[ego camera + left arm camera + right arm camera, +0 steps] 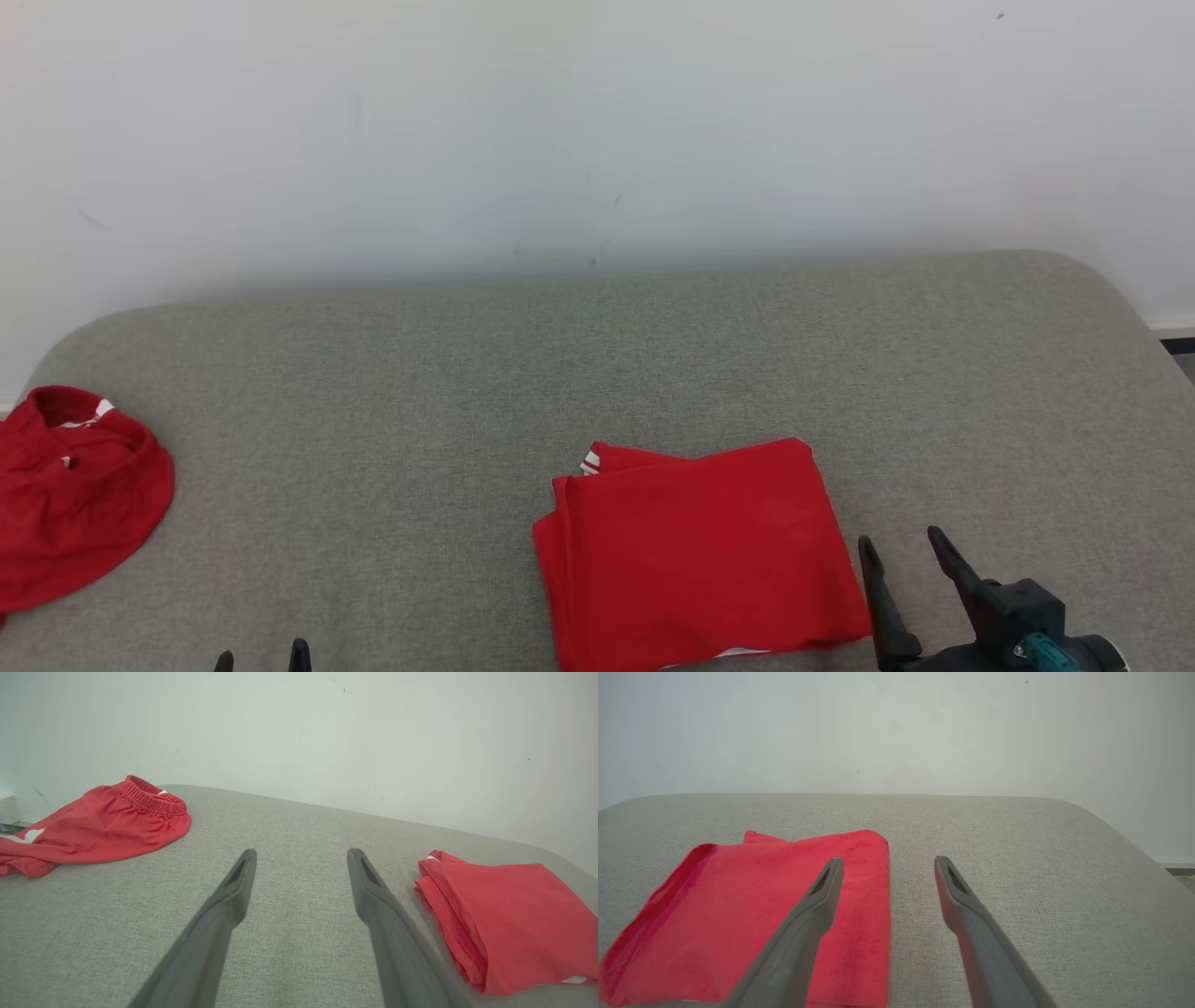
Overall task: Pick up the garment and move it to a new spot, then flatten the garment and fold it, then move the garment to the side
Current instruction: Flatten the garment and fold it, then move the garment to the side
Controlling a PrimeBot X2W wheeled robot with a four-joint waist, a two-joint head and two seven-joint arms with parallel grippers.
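A red garment (pixel 700 551) lies folded into a neat rectangle on the grey padded table (pixel 597 373), near the front, right of centre. It also lies at the right in the left wrist view, folded garment (pixel 504 914), and at the lower left in the right wrist view, folded garment (pixel 756 914). My right gripper (pixel 904 549) stands open just right of the garment's right edge, nothing between its fingers; right gripper (pixel 887 861). My left gripper (pixel 261 655) is open at the bottom edge, well left of the garment; left gripper (pixel 301 854).
A second red garment (pixel 75 495), crumpled with an elastic waistband, lies at the table's far left edge; crumpled garment (pixel 98 826). A white wall (pixel 597 131) rises behind the table. The table's rounded right corner (pixel 1111 289) drops off toward the floor.
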